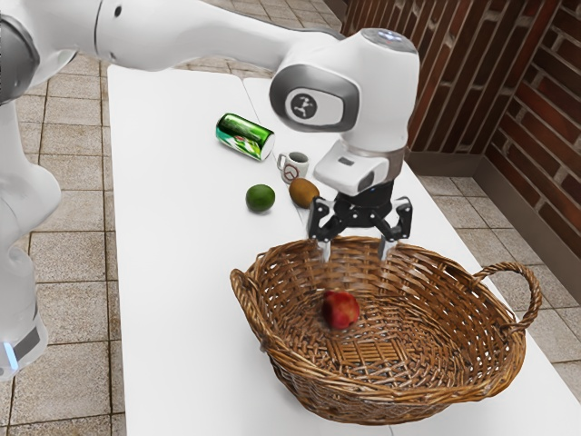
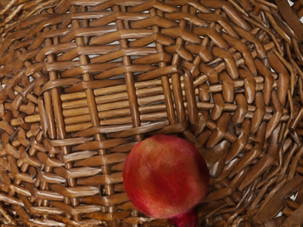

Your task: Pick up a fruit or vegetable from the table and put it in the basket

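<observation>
- Over the wicker basket (image 1: 390, 386) hangs the black gripper (image 1: 355, 252), its jaws parted wide and pointing down, with nothing gripped between them.
- Below the jaws is the red fruit (image 1: 341, 310), round like a pomegranate — inside the basket's walls and clear of both fingertips. Whether it touches the weave at the bottom cannot be told.
- Under the hand, in the wrist view, the same fruit has a small darker red stub jutting from one side, and the basket's slatted middle lies just beside it.
- Off from the jaws, toward the exterior view's left and outside the basket, a smooth green fruit (image 1: 260, 198) lies on the white table (image 1: 172, 272).
- Nearer the jaws than that one is a brown fruit (image 1: 303, 192), close beside a white mug (image 1: 295, 165) that stands upright with a dark round mark on its side.
- Farthest from the jaws among the table things — past the mug — a green can (image 1: 243, 136) lies on its side.
</observation>
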